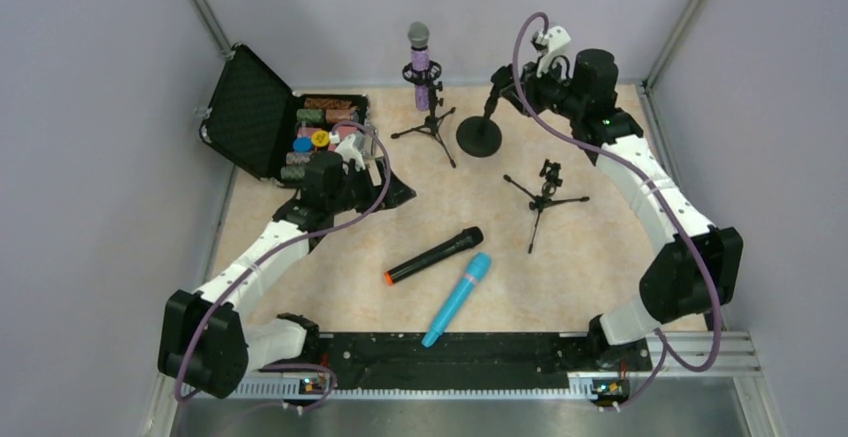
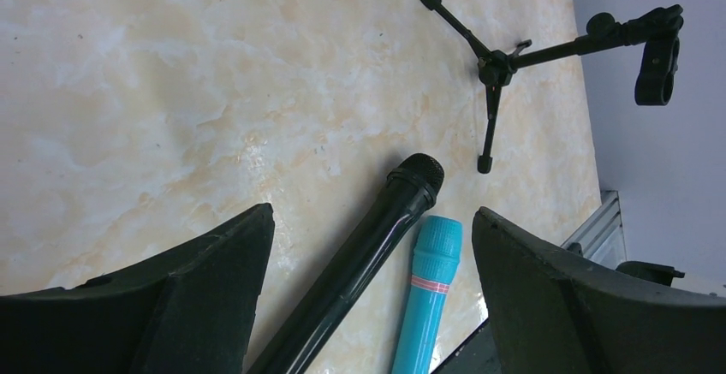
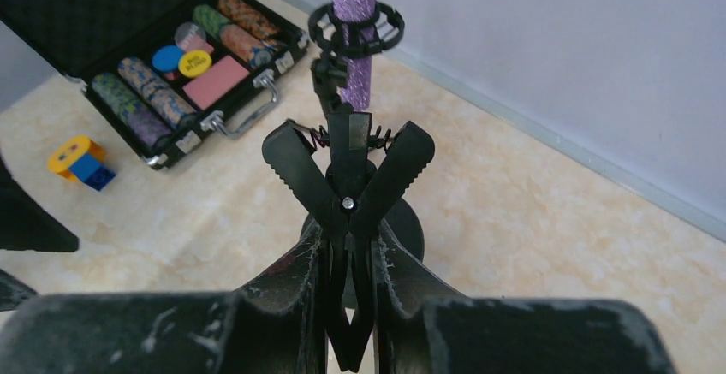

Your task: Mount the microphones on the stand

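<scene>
The glittery purple microphone [image 1: 419, 57] stands upright in a tripod stand [image 1: 430, 127] at the back; it also shows in the right wrist view [image 3: 354, 23]. The black microphone with the orange end [image 1: 433, 255] and the light blue microphone [image 1: 457, 298] lie side by side on the table. My right gripper [image 1: 500, 85] is shut on the spring clip [image 3: 347, 169] of the round-base stand [image 1: 479, 135], squeezing its handles so the clip's toothed arms spread open. My left gripper [image 2: 372, 216] is open and empty, above and short of the black microphone [image 2: 377, 246] and the blue one [image 2: 428, 293].
A small empty tripod stand [image 1: 545, 192] with a clip on top stands right of centre, also in the left wrist view [image 2: 514, 56]. An open black case of poker chips [image 1: 290, 122] sits at the back left. A yellow and blue block [image 3: 81, 160] lies beside it.
</scene>
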Available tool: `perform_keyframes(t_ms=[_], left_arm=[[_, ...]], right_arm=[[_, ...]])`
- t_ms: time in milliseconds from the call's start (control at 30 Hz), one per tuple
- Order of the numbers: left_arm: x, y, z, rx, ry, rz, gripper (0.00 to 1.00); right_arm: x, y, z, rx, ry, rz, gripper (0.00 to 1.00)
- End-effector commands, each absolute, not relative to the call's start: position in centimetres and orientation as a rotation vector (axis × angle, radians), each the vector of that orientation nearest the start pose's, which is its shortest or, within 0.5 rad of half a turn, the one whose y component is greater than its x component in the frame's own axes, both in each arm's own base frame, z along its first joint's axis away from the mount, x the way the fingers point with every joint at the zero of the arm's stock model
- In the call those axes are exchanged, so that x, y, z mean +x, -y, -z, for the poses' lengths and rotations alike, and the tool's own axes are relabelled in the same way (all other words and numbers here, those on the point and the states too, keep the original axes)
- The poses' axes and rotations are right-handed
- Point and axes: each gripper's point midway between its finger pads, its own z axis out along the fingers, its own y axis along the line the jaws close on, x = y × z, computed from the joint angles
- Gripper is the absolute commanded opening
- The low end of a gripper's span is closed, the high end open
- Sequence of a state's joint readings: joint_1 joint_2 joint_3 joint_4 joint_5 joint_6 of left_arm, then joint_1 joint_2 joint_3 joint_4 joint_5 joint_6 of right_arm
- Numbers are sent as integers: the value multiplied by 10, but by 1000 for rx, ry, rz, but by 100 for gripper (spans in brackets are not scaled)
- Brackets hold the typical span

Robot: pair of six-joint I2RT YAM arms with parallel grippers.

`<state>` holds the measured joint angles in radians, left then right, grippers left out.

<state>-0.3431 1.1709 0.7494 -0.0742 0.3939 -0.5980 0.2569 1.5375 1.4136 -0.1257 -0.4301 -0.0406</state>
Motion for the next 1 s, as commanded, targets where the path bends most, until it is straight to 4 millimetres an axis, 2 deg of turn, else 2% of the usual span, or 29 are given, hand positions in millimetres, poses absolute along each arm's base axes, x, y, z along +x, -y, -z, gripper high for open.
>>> perform_keyframes(t_ms=[0,133,233,567,767,967], left_arm=[[310,202,-191,12,-2106,952,90],[313,200,-198,21,-2086,936,89],[315,199,-210,24,-2054,923,89],[313,183,-262,21,-1893,857,90],[311,173,-264,2,-1877,802,90],[305,172,-259,-2,-1889,810,90]], right_arm=[[415,-199,-399,-603,-1459,-607,0],[390,-212,-405,-658,-1428,-698,0],[376,-227,-397,-719,-1438,-743,0],[343,-292,-340,-986,-1474,-805,0],[332,-330,-301,-1150,-1476,-713,0],[342,-339,-275,-1215,-1490,-666,0]])
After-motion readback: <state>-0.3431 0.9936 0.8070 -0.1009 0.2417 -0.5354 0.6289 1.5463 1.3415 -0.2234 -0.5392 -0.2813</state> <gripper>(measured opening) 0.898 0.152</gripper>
